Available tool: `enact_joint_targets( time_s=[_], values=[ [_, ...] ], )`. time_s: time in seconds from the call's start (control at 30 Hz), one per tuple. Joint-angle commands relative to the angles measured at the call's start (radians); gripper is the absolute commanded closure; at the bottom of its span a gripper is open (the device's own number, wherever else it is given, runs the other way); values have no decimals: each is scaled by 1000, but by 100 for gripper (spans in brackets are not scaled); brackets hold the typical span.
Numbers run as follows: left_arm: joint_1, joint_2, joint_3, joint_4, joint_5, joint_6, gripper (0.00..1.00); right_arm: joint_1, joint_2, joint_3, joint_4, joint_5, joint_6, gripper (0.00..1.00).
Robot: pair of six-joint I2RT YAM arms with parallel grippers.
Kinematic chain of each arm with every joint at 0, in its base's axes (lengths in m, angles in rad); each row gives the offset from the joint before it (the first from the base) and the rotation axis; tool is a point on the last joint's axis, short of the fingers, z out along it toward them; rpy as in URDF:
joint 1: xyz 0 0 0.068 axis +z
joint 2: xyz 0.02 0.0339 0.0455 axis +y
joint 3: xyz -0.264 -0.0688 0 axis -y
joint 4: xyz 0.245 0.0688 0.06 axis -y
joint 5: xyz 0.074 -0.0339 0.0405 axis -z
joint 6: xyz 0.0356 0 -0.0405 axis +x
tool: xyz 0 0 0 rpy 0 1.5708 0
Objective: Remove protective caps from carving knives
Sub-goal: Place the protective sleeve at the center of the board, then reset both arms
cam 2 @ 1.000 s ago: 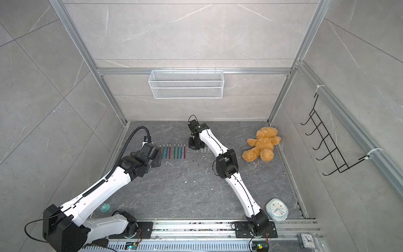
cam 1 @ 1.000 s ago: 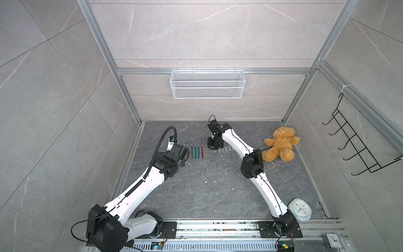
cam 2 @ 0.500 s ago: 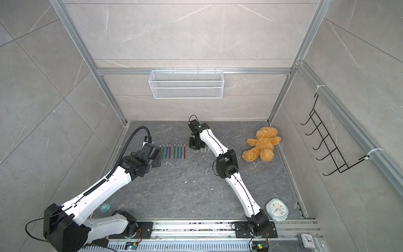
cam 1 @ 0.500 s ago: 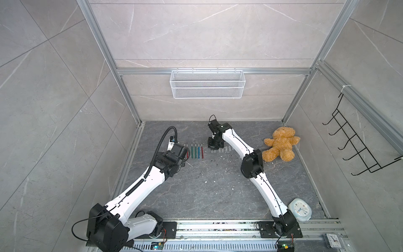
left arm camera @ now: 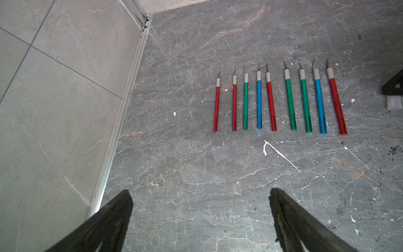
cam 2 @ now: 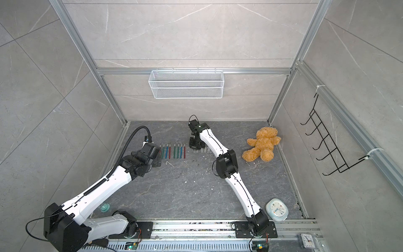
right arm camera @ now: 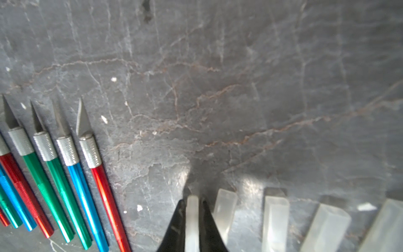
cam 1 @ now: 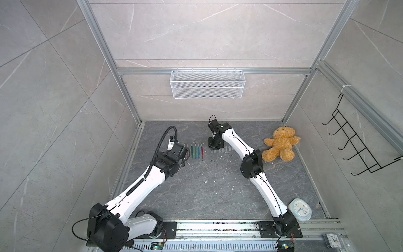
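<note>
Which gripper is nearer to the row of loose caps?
Right. The right gripper sits at the row of caps, pinching one cap; the left gripper hangs open on the far side of the knives.

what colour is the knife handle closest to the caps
Red handle; clearest in the right wrist view.

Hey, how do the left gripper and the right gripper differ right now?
The left gripper has its fingers wide apart with nothing between them; the right gripper pinches a translucent cap. The left gripper is near the handle ends of the carving knives, the right gripper beside the loose caps. Both have black fingers.
</note>
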Motion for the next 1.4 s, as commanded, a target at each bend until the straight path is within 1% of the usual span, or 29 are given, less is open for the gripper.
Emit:
enact_joint_targets(
  time_s=[0.0, 0.47, 0.7, 0.83, 0.93, 1.13, 1.17, 1.27, 1.37],
  values=[
    [5, 0, 39, -10, -10, 20, 0, -3, 37, 32, -29, -3, 8, 80],
    [5, 1, 39, -12, -13, 19, 0, -8, 33, 88, -32, -15, 13, 74],
    [5, 1, 40, -11, -13, 19, 0, -11, 3, 112, -35, -18, 11, 72],
    [5, 0, 39, -12, -13, 20, 0, -13, -29, 137, -44, -12, 2, 65],
    [5, -3, 39, -13, -13, 18, 0, -14, -68, 148, -48, -7, -9, 58],
    [5, -3, 39, -13, -13, 19, 0, -17, -184, 162, -49, 9, -39, 33],
    [5, -1, 39, -13, -13, 18, 0, -17, -202, 164, -49, 12, -43, 31],
    [5, 1, 39, -12, -12, 18, 0, -17, -276, 175, -55, 19, -57, 24],
    [5, 0, 36, -9, -10, 11, 0, -17, -345, 175, -56, 33, -72, 20]
  ],
)
